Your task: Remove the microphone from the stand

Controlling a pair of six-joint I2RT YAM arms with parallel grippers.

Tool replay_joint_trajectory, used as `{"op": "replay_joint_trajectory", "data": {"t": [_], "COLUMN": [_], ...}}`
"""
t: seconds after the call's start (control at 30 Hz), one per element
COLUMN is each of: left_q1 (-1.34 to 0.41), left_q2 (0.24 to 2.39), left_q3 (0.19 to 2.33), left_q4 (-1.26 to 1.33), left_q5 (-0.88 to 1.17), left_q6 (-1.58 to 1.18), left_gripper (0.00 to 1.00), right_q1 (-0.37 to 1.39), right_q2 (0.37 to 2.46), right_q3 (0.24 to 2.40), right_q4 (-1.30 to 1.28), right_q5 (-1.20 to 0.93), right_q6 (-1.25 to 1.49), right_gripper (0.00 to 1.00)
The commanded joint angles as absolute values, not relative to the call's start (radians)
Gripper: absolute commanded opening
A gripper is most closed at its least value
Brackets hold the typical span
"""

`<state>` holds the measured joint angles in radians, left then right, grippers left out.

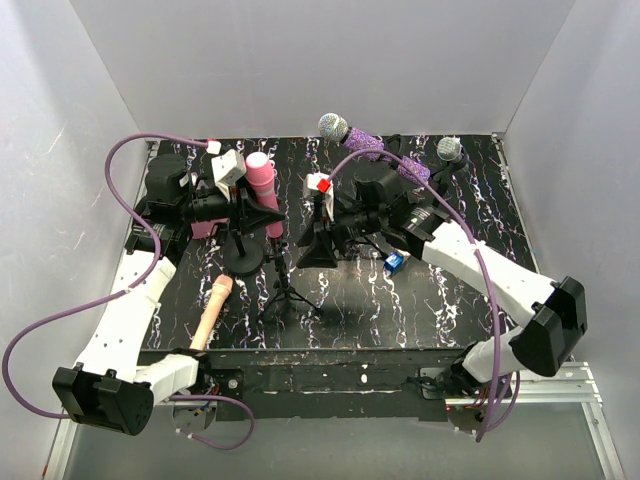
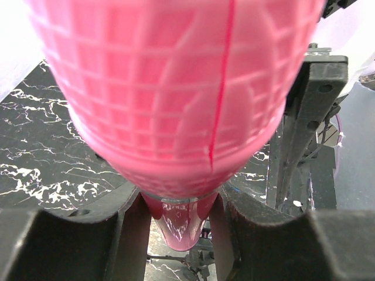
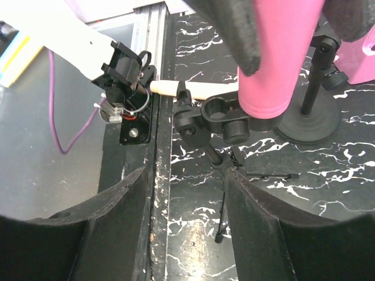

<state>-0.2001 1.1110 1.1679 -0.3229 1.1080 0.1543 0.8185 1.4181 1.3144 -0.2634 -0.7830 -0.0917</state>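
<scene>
We find the mic (image 1: 262,182) upright above the stand (image 3: 218,115), clamped by the left end effector (image 2: 179,228); the right end effector (image 3: 184,225) gapes empty.

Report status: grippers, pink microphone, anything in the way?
Left gripper shut on pink microphone. Right gripper open, empty, facing the stand clip. Microphone's lower end at the clip, not clearly free. No obstruction seen.
</scene>
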Motion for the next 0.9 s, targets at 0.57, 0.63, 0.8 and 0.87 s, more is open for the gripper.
{"op": "replay_joint_trajectory", "data": {"t": [0.57,0.63,0.8,0.87], "left_q1": [-0.198,-0.198,-0.198,-0.198], "left_q2": [1.098,1.098,1.098,1.1], "left_q3": [1.18,1.181,1.181,1.181], "left_q4": [-0.399,-0.399,-0.397,-0.399], "left_q5": [1.129,1.131,1.134,1.132], "left_q6": [0.19,0.19,0.192,0.192], "left_gripper": [0.0,0.0,0.0,0.0], "right_q1": [0.799,0.798,0.767,0.765], "right_q2": [1.545,1.554,1.58,1.583], "right_q3": [1.385,1.391,1.388,1.396], "right_q4": [-0.026,-0.025,0.031,0.035], "right_q5": [-0.824,-0.824,-0.828,-0.842], "right_q6": [0.235,0.242,0.32,0.322], "right_gripper": [0.52,0.52,0.49,0.42]}}
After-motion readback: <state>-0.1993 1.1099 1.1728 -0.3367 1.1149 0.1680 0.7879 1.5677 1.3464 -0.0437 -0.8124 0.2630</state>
